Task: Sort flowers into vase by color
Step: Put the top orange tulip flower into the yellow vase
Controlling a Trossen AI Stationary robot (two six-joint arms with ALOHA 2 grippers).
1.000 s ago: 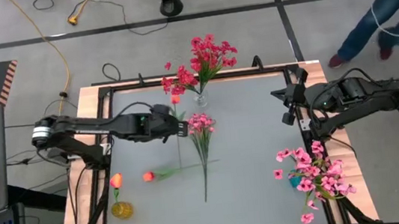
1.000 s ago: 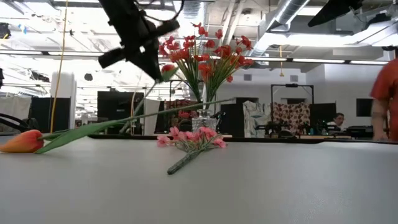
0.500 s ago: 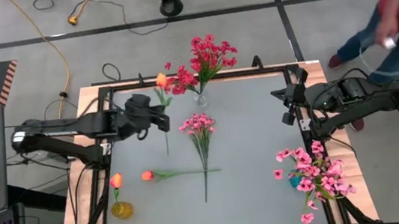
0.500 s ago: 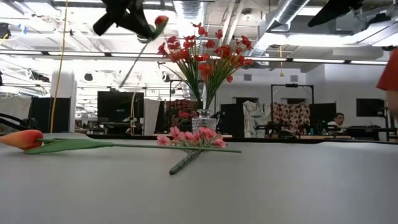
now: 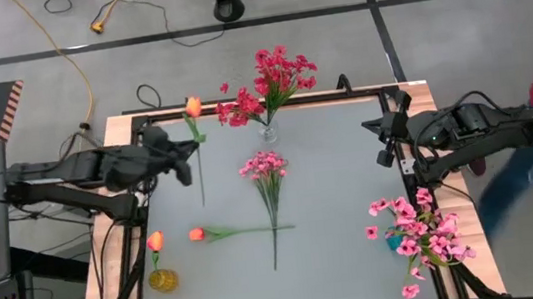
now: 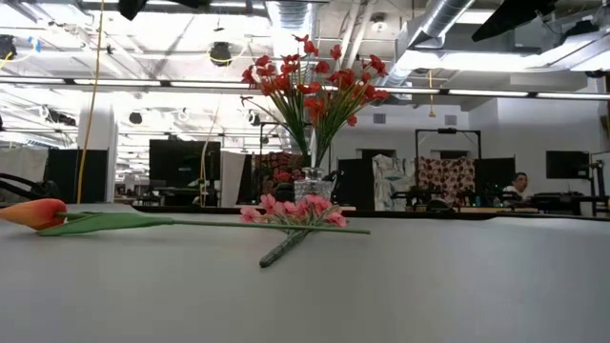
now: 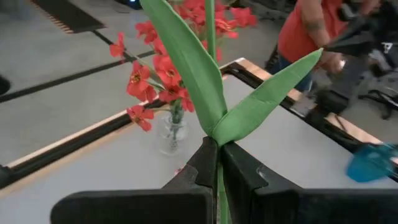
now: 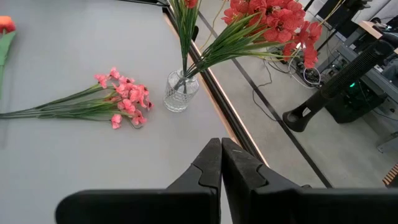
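**Q:** While you hold that stem, how much of the sorting is done?

**Me:** Going from my left across: my left gripper (image 5: 179, 159) sits over the table's left edge, its fingers clamped on the green stem of an orange tulip (image 5: 192, 107); the wrist view shows the stem pinched between them, leaves fanning out above. Off the table, then, but not in a vase. Below it, the small yellow vase (image 5: 163, 279) near the front-left corner holds one orange bud already. A second loose tulip (image 5: 198, 235) lies flat beside it, stem pointing right.

**Q:** And the middle?

**Me:** One pink spray (image 5: 267, 164) lies on the table, unsorted. Behind it, the clear glass vase (image 5: 268, 132) at the back edge carries the deep red clusters (image 5: 273, 76).

**Q:** The right side?

**Me:** My right gripper (image 8: 220, 155) waits at the right edge, fingers together on nothing. The teal vase (image 5: 395, 242) in the front-right corner is full of pink blooms (image 5: 422, 232).

**Q:** So what remains?

**Me:** I judge three stems remain: two tulips for yellow, the pink spray for teal.
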